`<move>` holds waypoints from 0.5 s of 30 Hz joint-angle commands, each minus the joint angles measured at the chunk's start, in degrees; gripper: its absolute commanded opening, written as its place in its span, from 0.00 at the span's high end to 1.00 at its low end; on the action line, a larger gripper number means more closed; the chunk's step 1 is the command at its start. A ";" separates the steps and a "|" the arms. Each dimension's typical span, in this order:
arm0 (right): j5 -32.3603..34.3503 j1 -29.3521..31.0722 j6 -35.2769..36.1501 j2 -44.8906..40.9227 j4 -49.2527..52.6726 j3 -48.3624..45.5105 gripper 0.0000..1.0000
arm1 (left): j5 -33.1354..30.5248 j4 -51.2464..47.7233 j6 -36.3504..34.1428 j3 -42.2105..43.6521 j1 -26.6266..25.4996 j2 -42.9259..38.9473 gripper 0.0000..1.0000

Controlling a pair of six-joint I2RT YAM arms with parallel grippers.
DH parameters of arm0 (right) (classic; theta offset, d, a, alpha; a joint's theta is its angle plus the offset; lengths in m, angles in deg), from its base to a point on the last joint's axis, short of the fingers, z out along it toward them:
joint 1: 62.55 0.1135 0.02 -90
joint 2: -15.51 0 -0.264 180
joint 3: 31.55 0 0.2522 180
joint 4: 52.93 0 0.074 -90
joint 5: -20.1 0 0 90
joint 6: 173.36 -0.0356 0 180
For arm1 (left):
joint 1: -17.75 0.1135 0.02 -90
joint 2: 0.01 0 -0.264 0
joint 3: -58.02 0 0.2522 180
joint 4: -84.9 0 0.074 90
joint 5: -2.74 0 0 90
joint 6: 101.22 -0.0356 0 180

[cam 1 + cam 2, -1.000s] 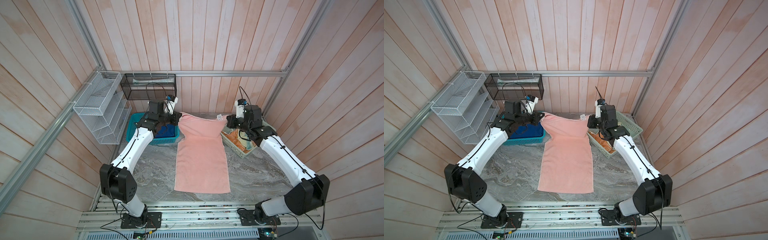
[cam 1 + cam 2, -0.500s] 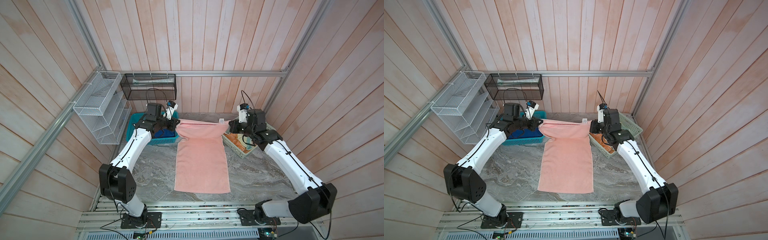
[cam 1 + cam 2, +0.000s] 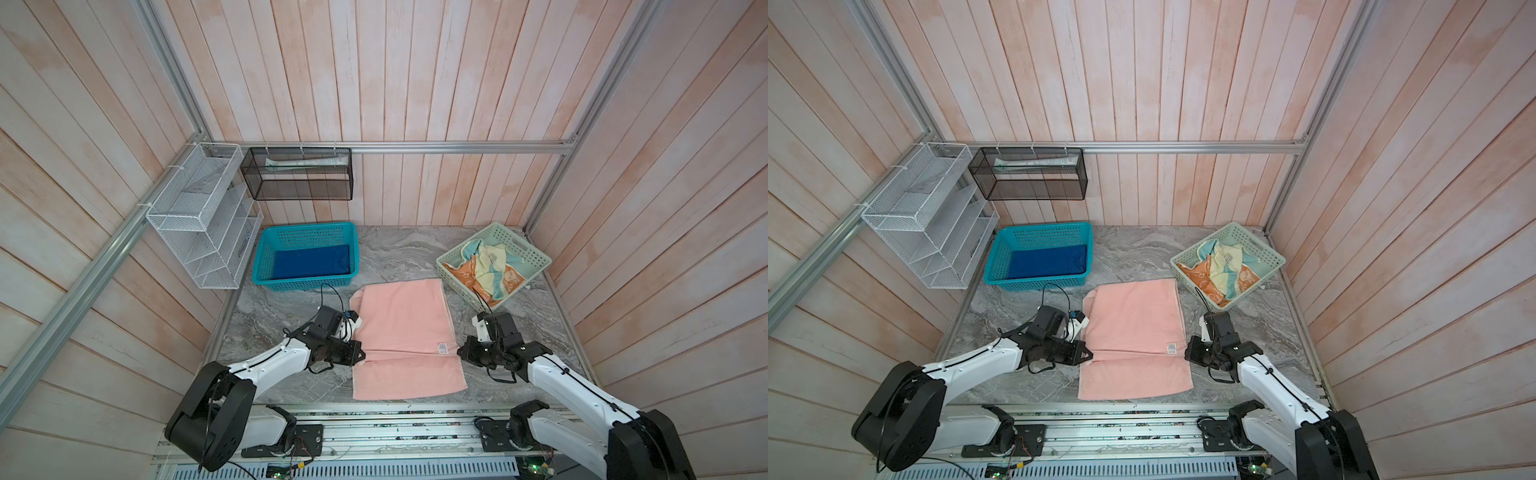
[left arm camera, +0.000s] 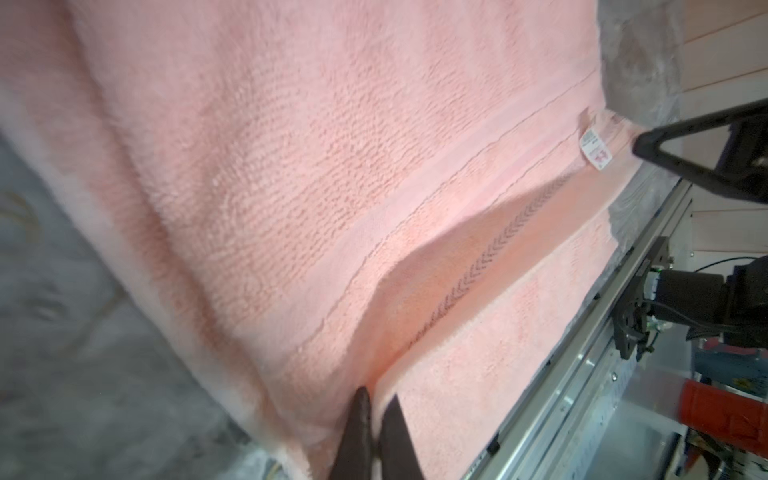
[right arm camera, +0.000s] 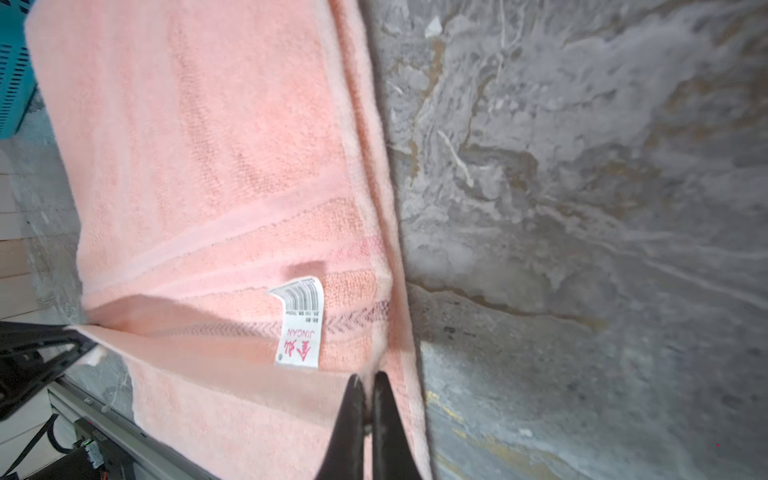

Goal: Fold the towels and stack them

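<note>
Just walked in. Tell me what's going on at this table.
Both arms are folding the salmon pink towel on the marble table. The left gripper and the right gripper are each shut on a corner of its upper layer, which lies doubled over the lower one and stops short of the near hem, white tag facing up. A blue towel lies folded in the teal basket; the yellow towel and orange towel are crumpled in the pale green tray, not yet folded.
</note>
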 commanded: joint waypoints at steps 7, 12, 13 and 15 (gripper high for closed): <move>-0.70 -0.33 -2.55 -5.36 5.10 3.89 1.00 | -8.01 -1.42 9.96 -1.06 -4.49 -8.67 1.00; 3.42 -0.81 -0.09 -3.83 3.94 13.52 1.00 | -6.78 -9.97 0.45 -14.47 4.58 -7.05 1.00; 3.56 -1.34 1.33 -2.27 3.74 16.40 1.00 | -6.14 -11.41 -1.68 -17.99 6.32 -5.75 1.00; 3.69 -2.63 5.10 2.32 3.48 23.84 1.00 | -5.60 -16.00 -7.07 -27.35 9.76 -2.06 1.00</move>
